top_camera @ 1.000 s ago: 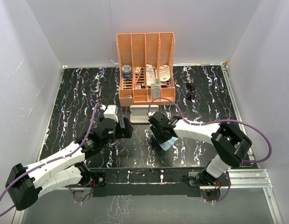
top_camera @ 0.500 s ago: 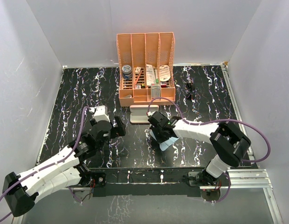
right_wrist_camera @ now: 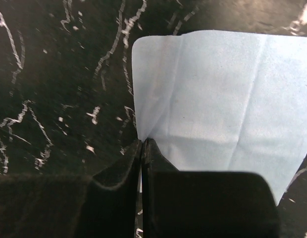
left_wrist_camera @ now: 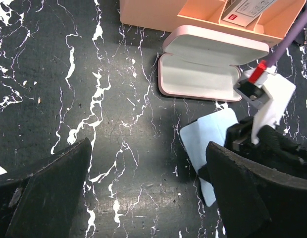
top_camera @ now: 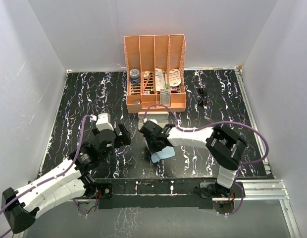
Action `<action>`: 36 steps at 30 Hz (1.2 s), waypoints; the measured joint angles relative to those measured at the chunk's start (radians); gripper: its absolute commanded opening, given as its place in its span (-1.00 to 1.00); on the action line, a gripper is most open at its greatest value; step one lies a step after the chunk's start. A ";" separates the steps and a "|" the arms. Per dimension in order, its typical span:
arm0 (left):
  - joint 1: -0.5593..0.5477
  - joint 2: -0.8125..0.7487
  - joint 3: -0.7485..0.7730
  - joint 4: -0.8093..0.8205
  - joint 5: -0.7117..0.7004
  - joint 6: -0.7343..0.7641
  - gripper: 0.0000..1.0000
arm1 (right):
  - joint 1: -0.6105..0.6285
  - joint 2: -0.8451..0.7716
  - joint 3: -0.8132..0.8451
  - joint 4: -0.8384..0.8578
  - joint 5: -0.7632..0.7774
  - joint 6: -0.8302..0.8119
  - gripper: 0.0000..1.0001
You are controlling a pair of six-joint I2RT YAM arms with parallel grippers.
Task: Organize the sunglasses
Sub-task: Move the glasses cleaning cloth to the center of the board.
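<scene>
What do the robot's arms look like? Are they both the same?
Yes. The left arm and right arm both have white links, black joints and a looping purple cable. The left gripper and right gripper have two black fingers each.

A rack [top_camera: 155, 74] stands at the back middle of the surface [top_camera: 84, 99]. A case [left_wrist_camera: 203, 82] lies open just in front of it. A cloth [top_camera: 162, 152] lies nearer, before the case. Sunglasses [top_camera: 201, 95] lie right of the rack, near it.
</scene>
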 measured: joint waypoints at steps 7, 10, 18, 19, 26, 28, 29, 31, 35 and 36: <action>0.000 -0.029 0.000 -0.001 0.000 0.000 0.97 | 0.010 0.072 0.082 0.008 -0.024 0.105 -0.94; 0.000 -0.029 0.000 -0.003 0.000 0.002 0.97 | 0.011 0.090 0.100 0.022 -0.030 0.137 -0.67; 0.000 -0.029 0.000 -0.008 0.000 0.006 0.97 | 0.028 0.054 0.067 0.042 -0.006 0.170 -0.45; 0.000 -0.028 0.000 -0.008 0.000 0.006 0.97 | 0.030 0.041 0.057 0.037 -0.001 0.170 -0.50; 0.000 -0.012 0.000 -0.008 0.001 0.008 0.97 | 0.029 -0.163 -0.046 0.014 0.083 0.144 -0.53; 0.000 -0.012 0.000 -0.008 0.003 0.008 0.97 | 0.029 -0.203 -0.064 0.009 0.109 0.138 -0.54; 0.000 -0.012 0.000 -0.008 0.005 0.008 0.97 | 0.027 -0.213 -0.071 0.010 0.120 0.134 -0.55; 0.000 -0.011 0.000 -0.007 0.007 0.009 0.97 | 0.021 -0.229 -0.085 0.004 0.145 0.120 -0.57; 0.000 -0.002 0.000 -0.005 0.016 0.009 0.97 | -0.003 -0.233 -0.106 -0.008 0.183 0.082 -0.13; 0.000 0.000 0.000 -0.004 0.020 0.009 0.97 | -0.011 -0.233 -0.110 -0.011 0.191 0.075 -0.14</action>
